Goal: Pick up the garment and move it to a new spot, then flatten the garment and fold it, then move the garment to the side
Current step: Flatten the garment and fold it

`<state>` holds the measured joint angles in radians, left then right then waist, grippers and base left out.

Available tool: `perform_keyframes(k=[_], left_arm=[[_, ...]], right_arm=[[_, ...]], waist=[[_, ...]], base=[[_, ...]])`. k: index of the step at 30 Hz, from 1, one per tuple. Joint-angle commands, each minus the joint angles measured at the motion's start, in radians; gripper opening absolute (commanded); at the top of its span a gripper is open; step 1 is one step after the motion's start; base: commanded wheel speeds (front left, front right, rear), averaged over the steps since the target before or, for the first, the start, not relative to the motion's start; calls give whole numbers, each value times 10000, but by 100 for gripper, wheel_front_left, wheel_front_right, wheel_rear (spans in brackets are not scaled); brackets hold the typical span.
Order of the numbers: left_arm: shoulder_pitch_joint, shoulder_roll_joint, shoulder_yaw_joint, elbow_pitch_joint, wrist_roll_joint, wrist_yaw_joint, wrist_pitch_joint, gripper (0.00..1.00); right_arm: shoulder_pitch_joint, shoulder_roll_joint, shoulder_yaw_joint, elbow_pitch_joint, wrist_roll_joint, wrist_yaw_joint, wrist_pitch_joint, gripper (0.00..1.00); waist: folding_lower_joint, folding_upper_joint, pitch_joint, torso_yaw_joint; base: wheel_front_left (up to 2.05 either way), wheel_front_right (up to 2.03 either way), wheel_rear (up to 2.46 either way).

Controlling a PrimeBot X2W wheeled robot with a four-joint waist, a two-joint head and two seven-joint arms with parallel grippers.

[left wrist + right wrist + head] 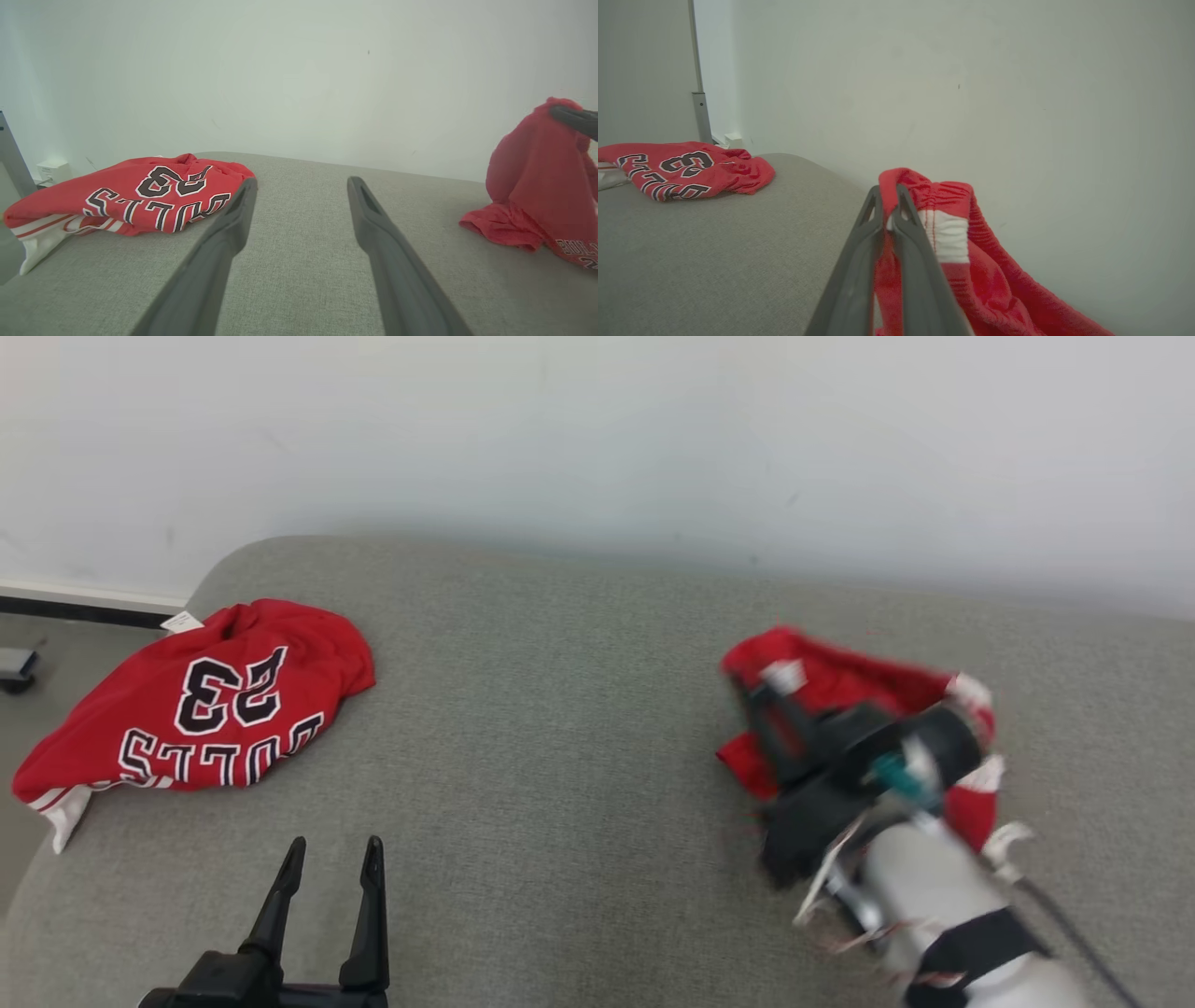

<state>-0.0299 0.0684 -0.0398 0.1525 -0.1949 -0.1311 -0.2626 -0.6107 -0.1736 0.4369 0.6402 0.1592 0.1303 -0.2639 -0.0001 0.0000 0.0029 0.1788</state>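
Observation:
The garment [840,683] is a red piece with white trim, bunched at the right of the grey cushioned surface [560,756]. My right gripper [758,686] is shut on its upper edge and holds that part lifted, while the lower folds still rest on the surface. From the right wrist, the fingers [888,189] pinch the red cloth [962,261], which hangs to the right. The left wrist view has the lifted garment [532,177] at its far right. My left gripper [334,847] stands open and empty near the front left, fingers [302,182] spread above bare fabric.
A second red garment, a jersey [215,709] printed with the number 23, lies crumpled at the left edge of the surface and partly overhangs it. A pale wall [597,448] runs close behind. Floor and a dark object [17,667] lie beyond the left edge.

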Motion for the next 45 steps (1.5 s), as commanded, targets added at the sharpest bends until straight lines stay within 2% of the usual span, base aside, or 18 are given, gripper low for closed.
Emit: perform_keyframes(k=[1, 9, 13, 14, 15, 16, 17, 20, 25, 34, 35, 41, 45], left_arm=[[-25, -13, -38, -3, -106, 15, -34, 100], [-17, -3, -200, 87, -148, 15, -34, 100], [-66, -1, -236, 138, -154, 15, -34, 100], [-64, -7, -224, 139, -145, 15, -34, 100], [-64, -7, -224, 139, -145, 15, -34, 100], [-58, -12, -213, 137, -144, 15, -34, 100], [-53, -17, -195, 136, -141, 15, -34, 100], [43, -24, -80, 151, -81, 25, -34, 100], [250, -15, 59, 110, 54, 56, -34, 100], [427, -18, 279, -53, 70, 60, -34, 100], [468, -24, 300, -63, 95, 58, -34, 100], [506, -22, 388, -100, 169, 57, -34, 100], [549, -9, 436, -117, 209, 46, -34, 100]], right_arm=[[238, 246, 647, -24, 184, 9, -9, 0], [1055, 899, 3947, 459, 1110, 9, -10, 0], [1326, 1031, 4957, 759, 1710, 9, -8, 0], [1343, 1068, 5120, 806, 1839, 9, -10, 27], [1343, 1068, 5120, 806, 1839, 9, -10, 27], [1314, 1101, 5164, 786, 1947, 9, -12, 96], [1289, 1110, 5199, 772, 2005, 9, -10, 100], [1196, 1031, 4901, 630, 2099, 9, -9, 100], [1535, 685, 3656, -215, 2026, 9, -9, 100], [3092, 88, 402, -2252, 1086, 9, -7, 100], [3584, 38, -280, -2639, 906, 9, -9, 100], [5100, 301, -1952, -3537, 405, 9, -7, 100], [5841, 557, -2549, -3861, 200, 9, -9, 100]], waist=[[1, 0, -11, 183], [1, 0, 80, 623], [1, 0, 101, 762], [1, 0, 112, 773], [1, 0, 112, 773], [1, 0, 124, 772], [1, 0, 131, 760], [1, 0, 75, 636], [1, 0, -144, 264], [1, 0, -282, -514], [1, 0, -290, -644], [1, 0, -277, -963], [1, 0, -245, -1069]], base=[[0, 0, 0], [0, 0, 0], [0, 0, 0], [0, 0, 0], [0, 0, 0], [0, 0, 0], [0, 0, 0], [0, 0, 0], [0, 0, 0], [0, 0, 0], [0, 0, 0], [0, 0, 0], [0, 0, 0]])
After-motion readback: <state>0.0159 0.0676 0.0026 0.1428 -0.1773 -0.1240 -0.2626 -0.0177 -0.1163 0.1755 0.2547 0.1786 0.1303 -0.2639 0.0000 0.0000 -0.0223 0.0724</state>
